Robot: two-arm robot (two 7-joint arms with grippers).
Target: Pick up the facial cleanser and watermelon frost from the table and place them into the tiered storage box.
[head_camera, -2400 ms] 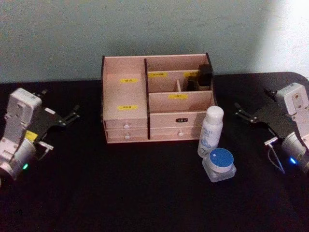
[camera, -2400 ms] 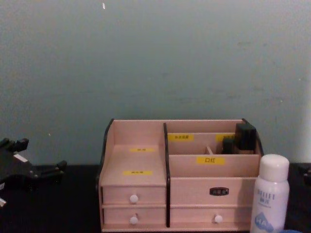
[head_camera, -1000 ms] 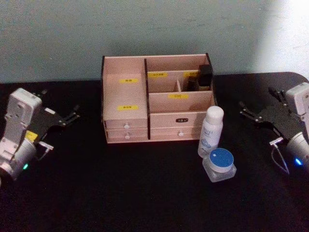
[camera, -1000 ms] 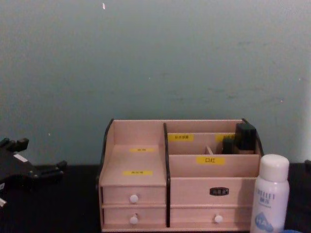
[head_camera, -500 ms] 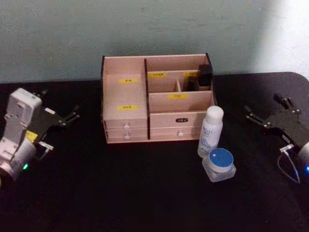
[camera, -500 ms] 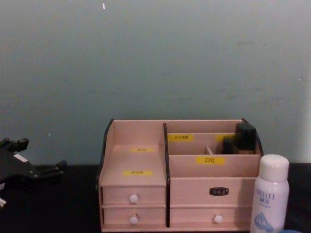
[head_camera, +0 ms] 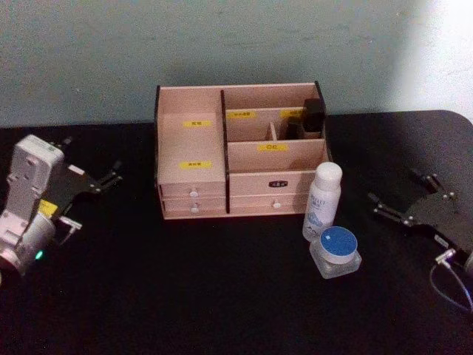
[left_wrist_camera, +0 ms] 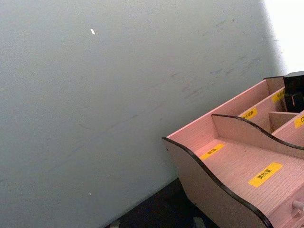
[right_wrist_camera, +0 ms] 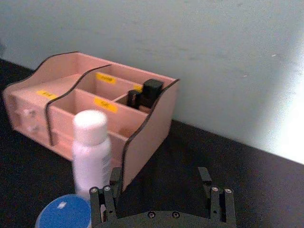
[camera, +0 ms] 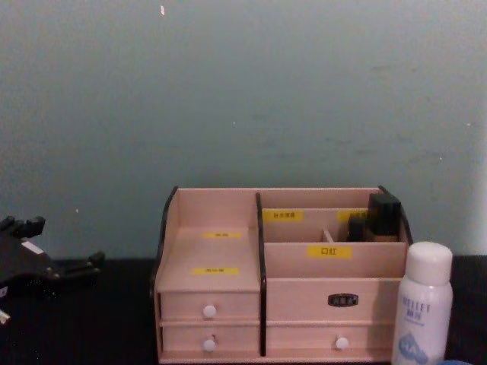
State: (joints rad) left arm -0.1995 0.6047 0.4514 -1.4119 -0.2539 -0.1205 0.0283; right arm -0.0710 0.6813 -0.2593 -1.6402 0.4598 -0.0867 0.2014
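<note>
The left arm ends in a pale grey, boxy housing [head_camera: 31,166] with a yellow sticker [head_camera: 46,208] and a small green light [head_camera: 37,255]. It carries the flat black left gripper [head_camera: 92,157], which has thin fingers. The right gripper [head_camera: 395,194] has the same flat black shape, with a thin pale cable [head_camera: 447,285] looping beside it and small silver screws [right_wrist_camera: 148,214] set in its front plate.

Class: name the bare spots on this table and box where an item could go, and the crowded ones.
Bare: the stepped left compartment of the tiered storage box; the black table between box and left gripper. Crowded: the small right compartment holding a dark bottle; the box's right front corner, where facial cleanser and watermelon frost stand together.
</note>
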